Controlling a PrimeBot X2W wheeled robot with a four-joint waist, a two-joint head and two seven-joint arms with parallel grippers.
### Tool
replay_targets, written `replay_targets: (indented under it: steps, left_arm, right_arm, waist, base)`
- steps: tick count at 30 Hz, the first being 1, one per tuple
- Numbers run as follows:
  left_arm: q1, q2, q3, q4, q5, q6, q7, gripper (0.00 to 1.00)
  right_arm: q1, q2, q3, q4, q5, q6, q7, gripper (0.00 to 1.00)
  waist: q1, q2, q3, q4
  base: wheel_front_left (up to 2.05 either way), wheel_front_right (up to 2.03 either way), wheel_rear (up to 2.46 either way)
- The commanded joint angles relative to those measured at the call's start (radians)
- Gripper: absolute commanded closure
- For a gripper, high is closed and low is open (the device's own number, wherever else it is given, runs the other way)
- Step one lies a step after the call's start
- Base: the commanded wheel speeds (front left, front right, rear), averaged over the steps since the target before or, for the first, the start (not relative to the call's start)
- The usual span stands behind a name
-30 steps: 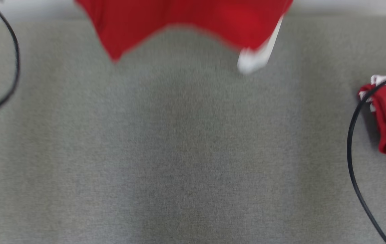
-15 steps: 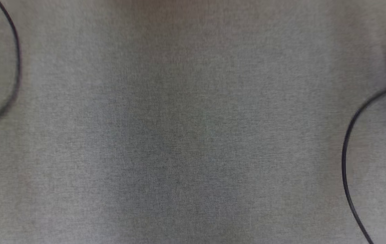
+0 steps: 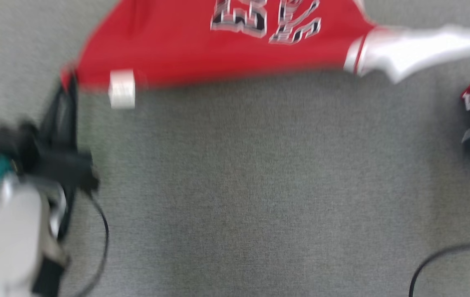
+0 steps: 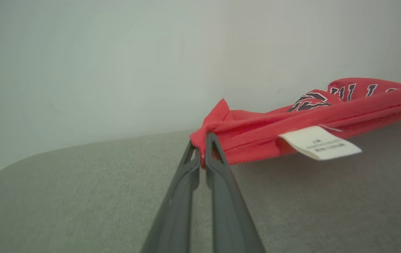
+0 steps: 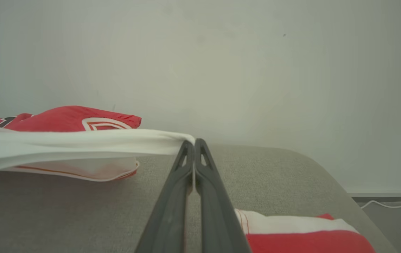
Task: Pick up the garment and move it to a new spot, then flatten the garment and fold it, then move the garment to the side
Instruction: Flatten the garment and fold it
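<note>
Now garment (image 3: 218, 49) seen again in head view, pinched taut between left gripper (image 4: 202, 151) and right gripper (image 5: 194, 144); flattening judged underway.

the garment (image 3: 202, 53) is a red jersey with black-and-white lettering (image 3: 266, 20), a white sleeve (image 3: 416, 49) and a white label (image 3: 121, 88) by its hem. it is stretched wide and taut, seemingly lifted just clear of the grey tabletop (image 3: 239, 185), though blur leaves that unsure.
</note>
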Motion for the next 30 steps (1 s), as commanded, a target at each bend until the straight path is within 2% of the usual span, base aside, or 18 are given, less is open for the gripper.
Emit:
replay_targets:
  steps: [1, 6, 12, 24, 30]
  left_arm:
    - [0.125, -0.022, 0.053, 0.006, -0.012, -0.001, 0.000, 1.00]
    - [0.331, -0.103, 0.128, 0.025, -0.008, -0.024, -0.001, 1.00]
    - [0.507, -0.157, 0.201, 0.063, -0.001, -0.044, -0.001, 1.00]
    - [0.696, -0.183, 0.261, 0.091, 0.028, -0.050, -0.001, 1.00]
    - [0.765, -0.185, 0.252, 0.117, 0.011, -0.052, -0.001, 1.00]
  right_arm:
    - [0.108, -0.005, 0.002, -0.012, 0.036, -0.004, 0.000, 1.00]
    - [0.297, -0.019, 0.035, -0.002, 0.081, -0.005, 0.000, 1.00]
    - [0.478, -0.020, 0.040, 0.024, 0.126, -0.007, 0.000, 1.00]
    - [0.693, -0.002, 0.078, 0.037, 0.157, -0.008, 0.000, 1.00]
    - [0.784, 0.001, 0.108, 0.029, 0.179, -0.008, 0.000, 1.00]
  waist:
    - [0.0002, 0.0000, -0.136, 0.023]
    - [0.0002, 0.0000, -0.248, 0.029]
    - [0.0002, 0.0000, -0.352, 0.031]
    - [0.0002, 0.0000, -0.457, 0.016]
    - [0.0002, 0.0000, -0.488, 0.017]
  base:
    - [0.00, 0.00, 0.00]
    - [0.00, 0.00, 0.00]
    - [0.00, 0.00, 0.00]
    - [0.00, 0.00, 0.00]
    - [0.00, 0.00, 0.00]
